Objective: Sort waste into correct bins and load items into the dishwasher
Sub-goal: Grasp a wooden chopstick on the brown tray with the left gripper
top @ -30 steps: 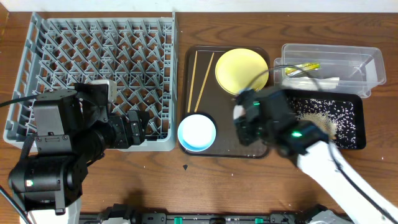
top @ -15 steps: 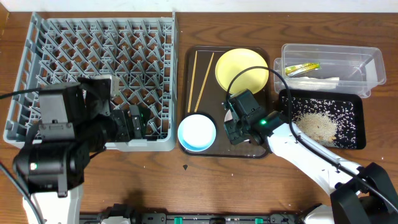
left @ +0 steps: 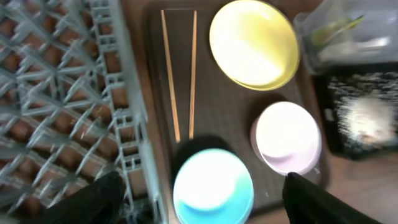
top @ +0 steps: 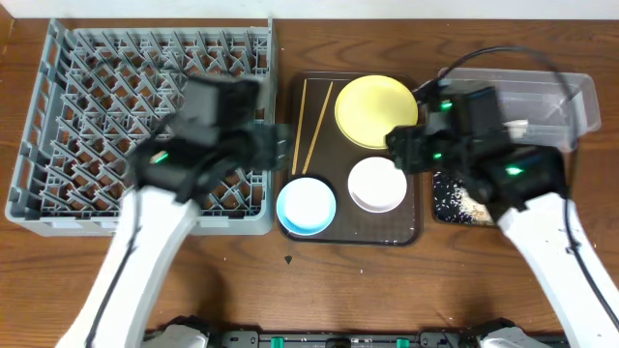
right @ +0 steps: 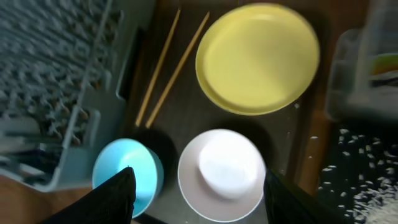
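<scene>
Both bowls sit on the dark brown tray (top: pixel 358 232), the white bowl (top: pixel 377 184) right of the light blue bowl (top: pixel 306 205). Behind them lie the yellow plate (top: pixel 377 109) and two chopsticks (top: pixel 311 121). My left gripper (top: pixel 283 145) hovers at the dishwasher rack's (top: pixel 97 58) right edge. It is open, with the blue bowl (left: pixel 213 186) nearer the front than its fingers (left: pixel 93 202). My right gripper (top: pixel 398 150) is open above the white bowl (right: pixel 222 174), holding nothing. Rice crumbs (right: pixel 367 199) lie in the black tray (top: pixel 455 208). A green wrapper (left: pixel 336 26) shows in the clear tub (top: pixel 551 92).
The rack's grey wall (left: pixel 134 124) stands right against the brown tray's left side. The right arm covers much of the black tray and the tub's left end. Bare wooden table (top: pixel 290 280) runs along the front.
The right gripper has opened and pulled back to the right, leaving the white bowl uncovered on the brown tray. The left arm has swung from the front left to the rack's right edge.
</scene>
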